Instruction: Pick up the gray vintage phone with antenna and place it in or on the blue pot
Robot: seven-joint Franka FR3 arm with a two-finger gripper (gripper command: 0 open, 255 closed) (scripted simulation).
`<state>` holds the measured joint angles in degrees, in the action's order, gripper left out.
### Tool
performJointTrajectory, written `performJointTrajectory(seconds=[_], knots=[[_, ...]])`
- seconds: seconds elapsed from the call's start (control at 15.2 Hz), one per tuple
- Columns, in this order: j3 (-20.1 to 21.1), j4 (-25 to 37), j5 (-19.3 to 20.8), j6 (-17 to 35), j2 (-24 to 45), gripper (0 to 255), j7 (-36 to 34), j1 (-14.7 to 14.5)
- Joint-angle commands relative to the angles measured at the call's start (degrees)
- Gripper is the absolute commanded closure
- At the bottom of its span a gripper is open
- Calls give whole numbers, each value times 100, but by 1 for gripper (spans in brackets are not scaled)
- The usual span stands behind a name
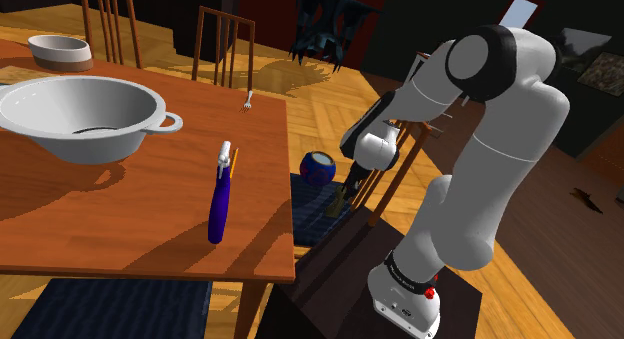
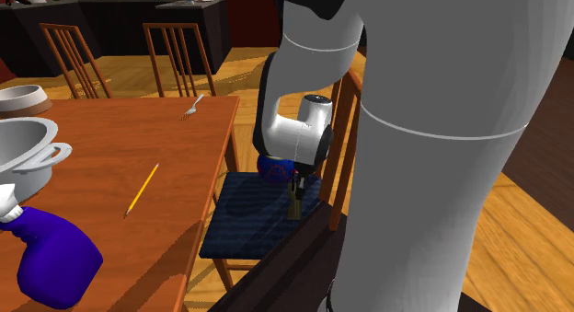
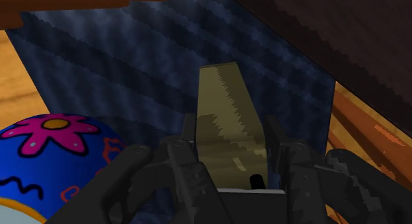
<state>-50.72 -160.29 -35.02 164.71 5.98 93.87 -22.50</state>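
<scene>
My gripper (image 3: 231, 164) is shut on the phone (image 3: 228, 127), a flat olive-grey slab that sticks out past the fingertips (image 3: 189, 153) over a dark blue chair cushion (image 3: 152, 57). In the second exterior view the phone (image 2: 295, 205) hangs upright under the gripper (image 2: 296, 185), just above or on the cushion (image 2: 248, 218); I cannot tell which. The blue pot (image 3: 46, 156), round with a pink flower pattern, stands on the same cushion right beside the gripper. It is the blue pot (image 1: 318, 168) next to the gripper (image 1: 352, 190) in the shoulder view, and in the second exterior view the pot (image 2: 271, 170) is partly hidden by the hand.
The wooden table (image 1: 150, 217) edge runs close beside the chair. It carries a blue spray bottle (image 1: 220, 202), a large grey two-handled bowl (image 1: 80, 112), a fork (image 1: 246, 100) and a pencil (image 2: 141, 190). The chair's wooden back (image 2: 342, 135) rises behind the hand. The stand (image 1: 330, 287) is close below.
</scene>
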Motion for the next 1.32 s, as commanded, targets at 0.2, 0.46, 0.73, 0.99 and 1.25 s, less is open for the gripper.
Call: performJointTrajectory(seconds=[0.2, 0.46, 0.73, 0.99, 1.25], knots=[[-655, -137, 1275, -14, -414, 255, -933, -367], [-744, -237, 3878, -313, -1273, 255, -2799, 170], [-166, -210, 4806, -804, -1831, 255, -3475, 947], [206, -158, 5249, -1305, -2315, 255, -3815, 1378], [454, -83, 5501, -1800, -2757, 255, -4031, 1620]])
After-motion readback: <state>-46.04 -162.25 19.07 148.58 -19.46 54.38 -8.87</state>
